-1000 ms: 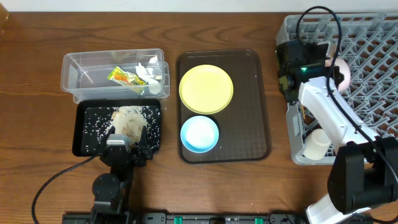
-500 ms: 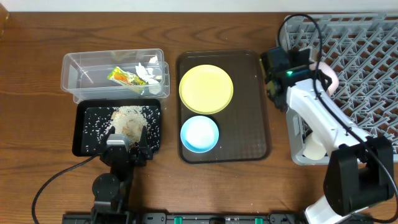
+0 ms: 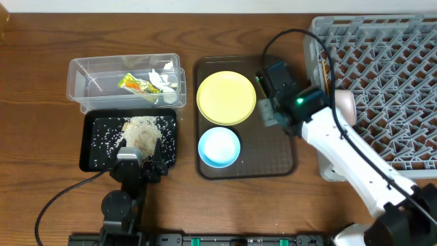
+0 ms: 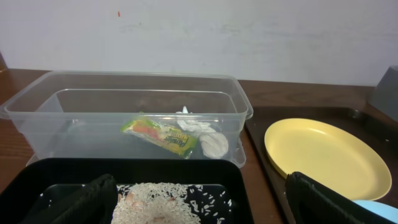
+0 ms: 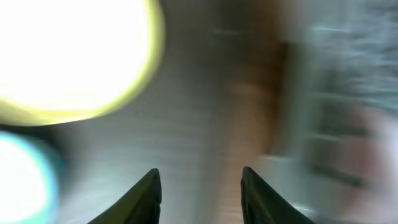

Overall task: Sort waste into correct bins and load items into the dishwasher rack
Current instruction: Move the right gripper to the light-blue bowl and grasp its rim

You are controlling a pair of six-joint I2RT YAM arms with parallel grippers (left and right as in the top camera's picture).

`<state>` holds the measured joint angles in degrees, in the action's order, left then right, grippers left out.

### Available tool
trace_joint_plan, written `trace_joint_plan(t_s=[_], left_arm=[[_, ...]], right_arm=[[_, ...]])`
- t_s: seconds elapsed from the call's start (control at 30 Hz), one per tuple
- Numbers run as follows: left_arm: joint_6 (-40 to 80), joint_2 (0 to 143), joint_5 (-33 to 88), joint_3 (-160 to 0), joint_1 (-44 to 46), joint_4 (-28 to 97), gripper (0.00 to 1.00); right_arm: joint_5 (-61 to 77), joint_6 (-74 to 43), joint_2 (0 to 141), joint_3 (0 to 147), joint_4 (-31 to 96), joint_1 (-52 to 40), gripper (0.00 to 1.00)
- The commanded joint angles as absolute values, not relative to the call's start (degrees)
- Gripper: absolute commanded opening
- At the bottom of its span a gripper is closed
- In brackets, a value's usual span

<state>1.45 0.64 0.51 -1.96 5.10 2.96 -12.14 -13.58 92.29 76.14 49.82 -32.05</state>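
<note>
The clear tub (image 3: 89, 85) holds the snack wrapper (image 3: 138, 85) and paper scraps (image 3: 164, 78); they also show in the left wrist view, wrapper (image 4: 161, 134) and scraps (image 4: 200, 127). The black tray (image 3: 95, 147) holds the rice heap (image 3: 142, 130). My left gripper (image 3: 140, 162) is open and empty at the tray's near edge, above the rice (image 4: 163, 200). The yellow plate (image 3: 226, 98) and light blue bowl (image 3: 219, 147) sit on the brown serving tray (image 3: 273, 147). My right gripper (image 3: 268, 113) is open and empty over that tray, right of the plate. The grey rack (image 3: 389, 61) holds a white bowl (image 3: 345, 102), partly behind my arm. The cup is hidden.
The right wrist view is motion-blurred: plate (image 5: 68, 56) top left, blue bowl (image 5: 18, 174) lower left, rack (image 5: 348, 93) at right, open fingers (image 5: 202, 190) over the brown tray. A thin wooden stick (image 3: 323, 72) lies at the rack's left edge.
My right arm has swung left from the rack to over the brown tray, beside the plate, with nothing in its jaws. The left arm has not moved.
</note>
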Motion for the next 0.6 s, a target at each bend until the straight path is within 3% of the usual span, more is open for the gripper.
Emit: trace_joint_plan(t_s=[0.0, 0.33, 0.4, 0.57], left_arm=[[1.08, 0.3, 0.4, -0.23, 5.17, 3.97, 0.89], [1.08, 0.3, 0.4, -0.23, 5.17, 3.97, 0.89], [1.08, 0.3, 0.4, -0.23, 5.17, 3.97, 0.89], [1.08, 0.3, 0.4, -0.23, 5.17, 3.97, 0.89]], right_arm=[[11.7, -19.68, 94.32, 75.57, 48.29, -36.21, 0.4], [1.65, -31.11, 108.18, 75.22, 48.01, -44.45, 0.4], [-0.16, -31.97, 109.69, 75.22, 48.23, -44.07, 0.3], [1.52, -23.31, 108.95, 75.33, 46.17, -43.55, 0.3]])
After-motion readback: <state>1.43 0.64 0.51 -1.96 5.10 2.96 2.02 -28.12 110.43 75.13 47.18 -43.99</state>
